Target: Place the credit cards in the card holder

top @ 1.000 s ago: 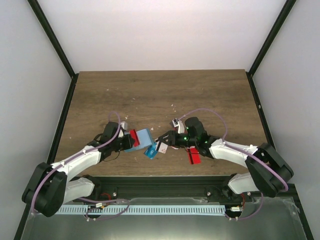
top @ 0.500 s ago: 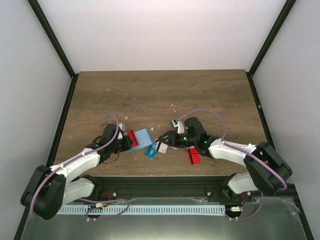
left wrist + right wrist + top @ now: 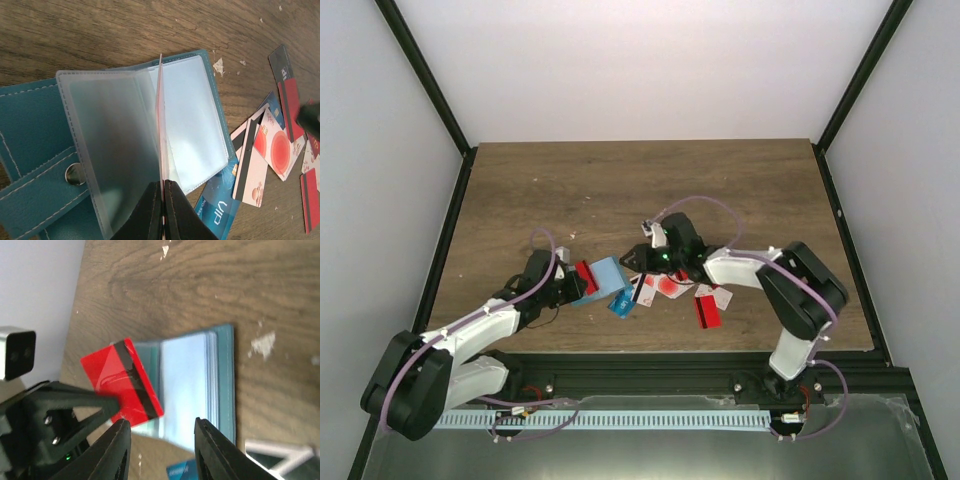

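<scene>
The only writing that can be read is "VIP", in pale letters on a glossy blue plastic card (image 3: 217,207) (image 3: 620,304) lying just beside the near edge of the flat teal-blue stitched card holder (image 3: 30,125) (image 3: 607,276) (image 3: 190,380). The smaller print on the blue card is too fine to read. A dark card (image 3: 279,62) farther out carries pale letters that are too blurred to make out.

The card holder lies open on the worktop (image 3: 620,190), its clear plastic sleeves fanned out and a metal snap showing on its strap. The left pincer (image 3: 162,187) (image 3: 575,283) is clamped on a thin red plastic card with a black stripe (image 3: 122,380) (image 3: 161,100) (image 3: 586,276), held on edge over the sleeves. The right pincer (image 3: 160,440) (image 3: 642,262) hangs above the holder's far side with its fingers apart, holding nothing.

To the right of the holder lie loose cards: a white card with a red circle (image 3: 277,147) (image 3: 670,286), a white card with a black stripe (image 3: 247,170), and a red card with a black stripe (image 3: 287,107).

The worktop is dark brown wood grain, flecked with pale crumbs. Plain white walls (image 3: 640,60) and black frame posts (image 3: 420,75) enclose it.
</scene>
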You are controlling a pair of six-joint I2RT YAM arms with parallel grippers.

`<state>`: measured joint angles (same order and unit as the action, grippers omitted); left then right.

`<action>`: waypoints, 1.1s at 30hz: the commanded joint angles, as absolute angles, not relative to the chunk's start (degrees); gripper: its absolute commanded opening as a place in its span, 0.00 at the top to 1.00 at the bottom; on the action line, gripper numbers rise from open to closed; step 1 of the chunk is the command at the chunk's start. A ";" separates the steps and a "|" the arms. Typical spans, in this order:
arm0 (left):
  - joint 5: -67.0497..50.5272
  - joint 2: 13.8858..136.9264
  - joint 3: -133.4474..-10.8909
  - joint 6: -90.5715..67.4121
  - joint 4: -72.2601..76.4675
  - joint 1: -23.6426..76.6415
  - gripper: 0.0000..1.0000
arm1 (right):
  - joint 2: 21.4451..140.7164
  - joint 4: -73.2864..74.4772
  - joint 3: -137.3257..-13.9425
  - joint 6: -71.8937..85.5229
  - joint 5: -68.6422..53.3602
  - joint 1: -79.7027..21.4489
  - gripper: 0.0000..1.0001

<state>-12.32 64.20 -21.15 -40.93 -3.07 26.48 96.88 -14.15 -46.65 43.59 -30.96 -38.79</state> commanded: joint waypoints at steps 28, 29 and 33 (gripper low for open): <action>-20.49 66.36 -16.33 -42.78 2.85 22.24 0.96 | 115.22 -14.99 -50.80 39.13 -36.22 -39.56 0.96; -20.99 66.28 -16.13 -42.87 3.29 22.28 0.96 | 115.31 -14.87 -50.88 39.11 -36.26 -39.55 0.96; -23.08 66.35 -14.86 -43.31 5.00 22.07 0.96 | 115.56 -15.02 -51.05 39.23 -36.29 -39.55 0.97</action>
<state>-19.20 65.45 -16.97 -42.81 4.25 22.00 114.15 -18.98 -52.60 38.87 -34.92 -38.41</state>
